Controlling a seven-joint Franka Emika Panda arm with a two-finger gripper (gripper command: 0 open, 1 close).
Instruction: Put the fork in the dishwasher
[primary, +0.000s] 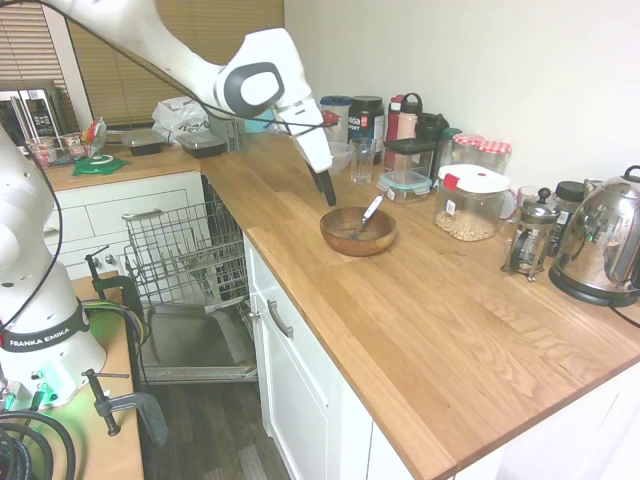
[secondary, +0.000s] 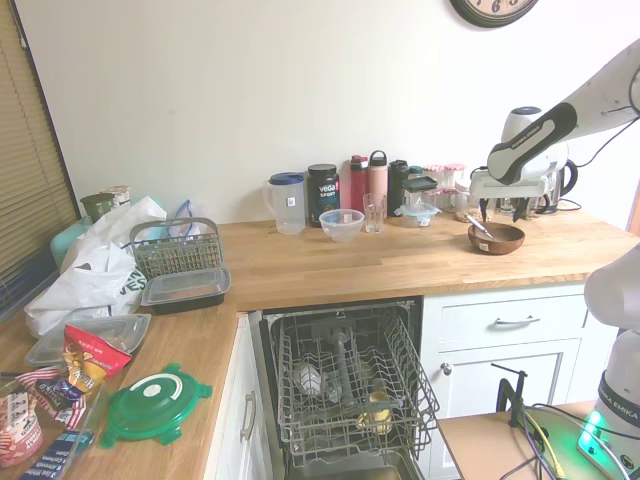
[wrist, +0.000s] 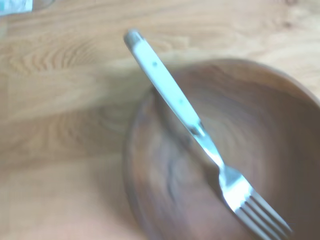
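Oak-coloured wood runs the length of the worktop (primary: 430, 330), bare at the near end in the first exterior view. Below its edge sit white cabinets, and beside them the dishwasher (primary: 195, 290) stands open, its door dropped flat and the grey wire rack (secondary: 350, 385) pulled out, with a few items resting in it. Further along the worktop sits a brown wooden bowl (primary: 358, 231), and the fork (primary: 369, 213) lies in it — tines down against the inside of the bowl, pale handle leaning up over the rim. The wrist view shows the same: a white handle crossing the rim and silvery tines low in the bowl. The jaws (primary: 325, 190) hang just above and beside the bowl, not touching the fork; they are apart, with nothing between the dark fingers. Beyond the bowl, against the wall, stand a lidded container of nuts (primary: 471, 203), a French press (primary: 531, 235) and a steel kettle (primary: 603, 240) — bottles and jars line up further back.
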